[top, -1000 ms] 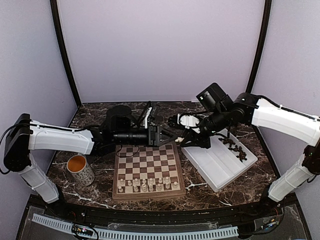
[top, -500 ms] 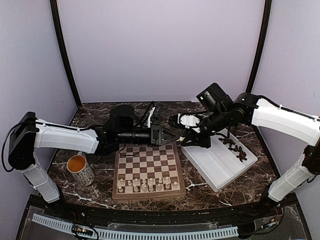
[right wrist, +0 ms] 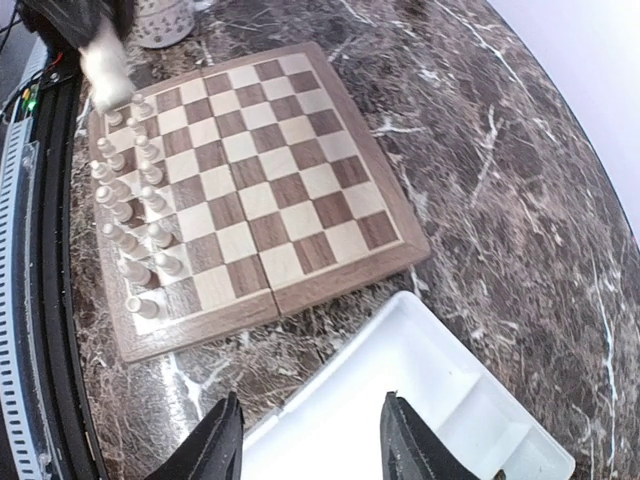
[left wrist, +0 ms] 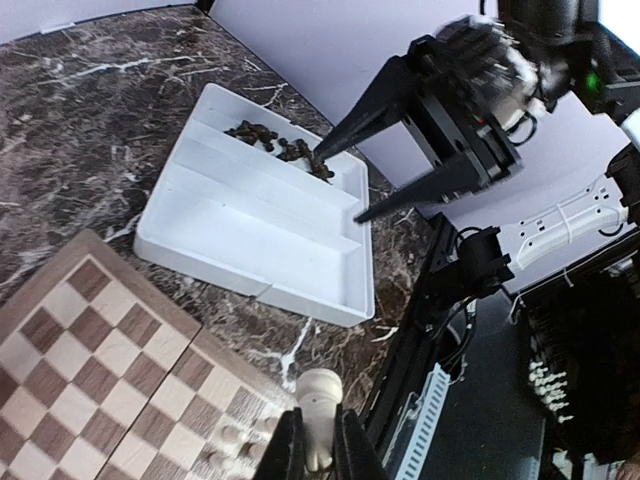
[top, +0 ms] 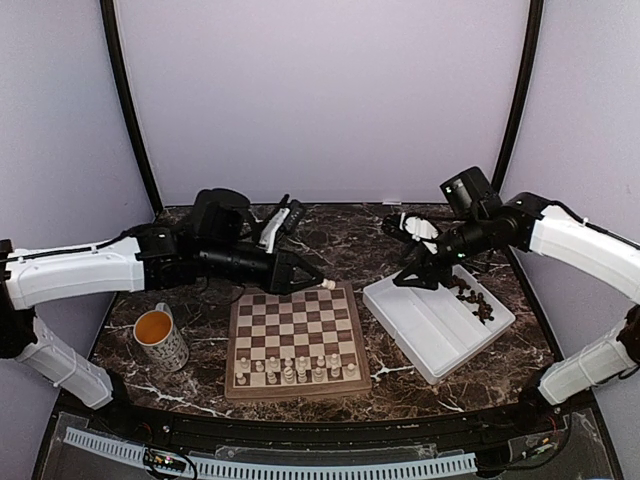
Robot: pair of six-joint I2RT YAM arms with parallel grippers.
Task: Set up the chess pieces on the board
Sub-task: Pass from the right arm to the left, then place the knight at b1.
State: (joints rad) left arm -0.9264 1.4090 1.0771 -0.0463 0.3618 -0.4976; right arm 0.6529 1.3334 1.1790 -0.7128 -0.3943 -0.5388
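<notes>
handover looks done: left pincer (left wrist: pixel 318 450) now clenches a cream piece (left wrist: pixel 320 395) just past the far right corner of the board (top: pixel 295 325), while right pincer (left wrist: pixel 338 185), jaws spread and empty, has backed off right of the board over the white tray (top: pixel 425 335). placing comes next.

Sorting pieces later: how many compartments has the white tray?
3: the outer compartment, farthest from the board, holds dark pieces; the middle compartment and the wide compartment nearest the board look empty.
</notes>
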